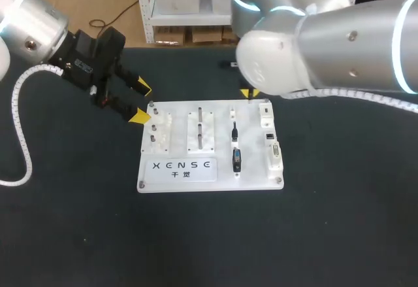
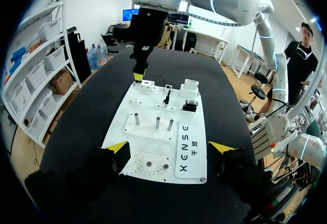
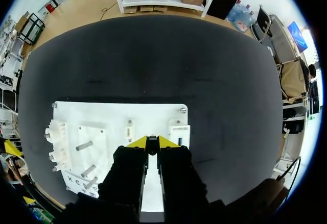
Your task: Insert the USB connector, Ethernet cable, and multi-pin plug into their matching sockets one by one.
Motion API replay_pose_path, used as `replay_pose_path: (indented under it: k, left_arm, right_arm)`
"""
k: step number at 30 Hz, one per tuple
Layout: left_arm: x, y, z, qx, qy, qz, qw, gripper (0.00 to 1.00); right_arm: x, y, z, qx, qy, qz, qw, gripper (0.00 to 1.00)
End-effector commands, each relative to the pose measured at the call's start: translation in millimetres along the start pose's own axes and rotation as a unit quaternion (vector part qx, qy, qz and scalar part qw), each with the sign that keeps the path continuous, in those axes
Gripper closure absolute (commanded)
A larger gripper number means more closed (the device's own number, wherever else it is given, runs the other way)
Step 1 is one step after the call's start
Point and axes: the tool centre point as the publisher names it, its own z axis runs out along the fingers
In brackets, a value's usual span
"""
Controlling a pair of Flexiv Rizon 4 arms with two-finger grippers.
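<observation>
At table [image 1: 339, 235] ctr: white board [image 1: 255, 169], lying flat. L gripper [image 1: 139, 102] is just off board's far left corner, fingers spread wide, nothing between them. R gripper [image 3: 152, 142] is over board's far edge, near socket blocks [image 1: 275, 155] along the right side. Its tips are drawn together w/ a thin dark gap; can't tell if anything is pinched. Two black plugs sit in mid-right column, beside the sockets but apart from them: slim plug [image 1: 234, 130] farther back, wider plug [image 1: 236, 159] just in front. Metal posts [image 2: 157, 122] stand upright mid-board.
</observation>
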Motion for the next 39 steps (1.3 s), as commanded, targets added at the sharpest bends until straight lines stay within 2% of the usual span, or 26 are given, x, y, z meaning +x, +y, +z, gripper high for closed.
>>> replay_pose_path:
  k: [1,19,39]
  left_arm:
    - [0.7,-0.7,0.0,-0.001,-0.001,0.001,1.000,0.00]
    - [0.7,-0.7,0.0,-0.001,-0.001,0.001,1.000,0.00]
    - [0.7,-0.7,0.0,-0.001,-0.001,0.001,1.000,0.00]
  right_arm:
    - [9.4,-15.4,0.1,-0.005,-0.039,0.003,0.999,1.00]
    - [14.4,-33.8,12.1,0.001,-0.029,0.004,1.000,1.00]
    - [16.9,-35.8,17.8,0.004,-0.022,0.005,1.000,1.00]
